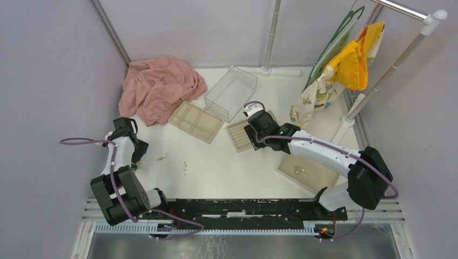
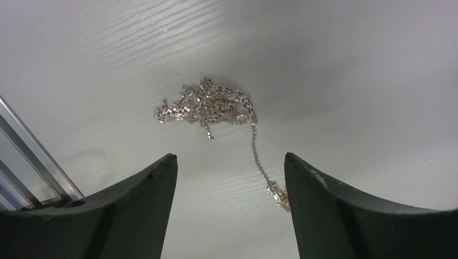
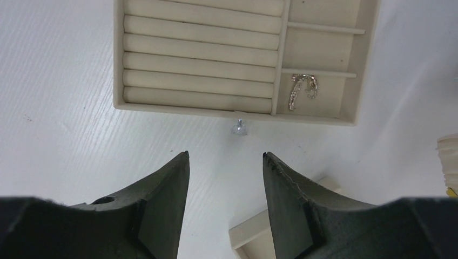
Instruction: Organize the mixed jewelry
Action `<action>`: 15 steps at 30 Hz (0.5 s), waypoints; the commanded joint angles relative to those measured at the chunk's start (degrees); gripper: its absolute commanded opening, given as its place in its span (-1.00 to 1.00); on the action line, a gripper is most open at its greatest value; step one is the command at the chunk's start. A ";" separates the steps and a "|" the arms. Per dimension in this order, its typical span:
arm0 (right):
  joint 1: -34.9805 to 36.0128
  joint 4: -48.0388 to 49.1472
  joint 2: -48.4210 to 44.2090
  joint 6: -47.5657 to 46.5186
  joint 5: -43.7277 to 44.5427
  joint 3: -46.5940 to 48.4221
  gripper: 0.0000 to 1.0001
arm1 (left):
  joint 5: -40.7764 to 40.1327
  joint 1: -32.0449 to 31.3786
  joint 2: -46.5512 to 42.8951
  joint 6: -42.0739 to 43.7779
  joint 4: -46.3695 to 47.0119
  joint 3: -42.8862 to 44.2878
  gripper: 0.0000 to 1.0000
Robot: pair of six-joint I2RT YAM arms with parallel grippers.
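In the left wrist view a tangled silver chain (image 2: 208, 105) of the mixed jewelry lies on the white table, just ahead of my left gripper (image 2: 230, 162). Its thin tail (image 2: 262, 167) runs down to the inner edge of the right finger. The jaws stand wide apart and hold nothing. From above, small silver pieces (image 1: 161, 158) (image 1: 184, 168) lie right of my left gripper (image 1: 141, 157). My right gripper (image 3: 226, 156) is open and empty above a tiny silver piece (image 3: 238, 128) at the ring tray's (image 3: 200, 51) near edge. A silver chain bit (image 3: 302, 89) rests in one tray compartment.
A pink cloth (image 1: 159, 89), a clear plastic box (image 1: 230, 91) and a beige compartment tray (image 1: 196, 121) sit at the back. Another beige tray (image 1: 318, 175) with silver bits (image 1: 298, 171) lies under the right arm. A clothes rack with a yellow garment (image 1: 354, 62) stands at the right.
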 commanded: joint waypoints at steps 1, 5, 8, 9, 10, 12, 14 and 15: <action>-0.31 -0.61 -0.45 -1.60 0.60 1.68 0.17 | -3.06 1.00 2.43 0.29 5.14 0.04 0.57; -0.32 -0.75 -0.12 -1.31 0.80 2.38 0.17 | -1.94 2.60 5.05 0.44 6.30 0.47 0.51; -0.33 -0.82 0.00 -0.69 0.77 2.63 0.17 | -2.86 3.55 5.66 0.86 7.08 0.89 0.43; -0.26 -0.74 -0.01 -0.53 0.69 2.58 0.17 | -2.31 4.11 5.95 1.21 7.65 0.94 0.39; -0.27 -0.68 -0.01 -0.44 0.69 2.52 0.17 | -1.55 4.60 6.54 1.56 8.15 1.01 0.35; -0.26 -0.58 0.12 -0.41 0.63 2.35 0.17 | -0.87 4.98 8.29 1.75 8.38 1.42 0.26; -0.26 -0.46 0.29 -0.39 0.60 2.38 0.17 | -0.57 5.23 9.54 1.55 8.43 1.40 0.18; -0.29 -0.36 0.34 -0.37 0.60 2.51 0.17 | -0.33 5.34 9.79 1.49 8.51 1.24 0.12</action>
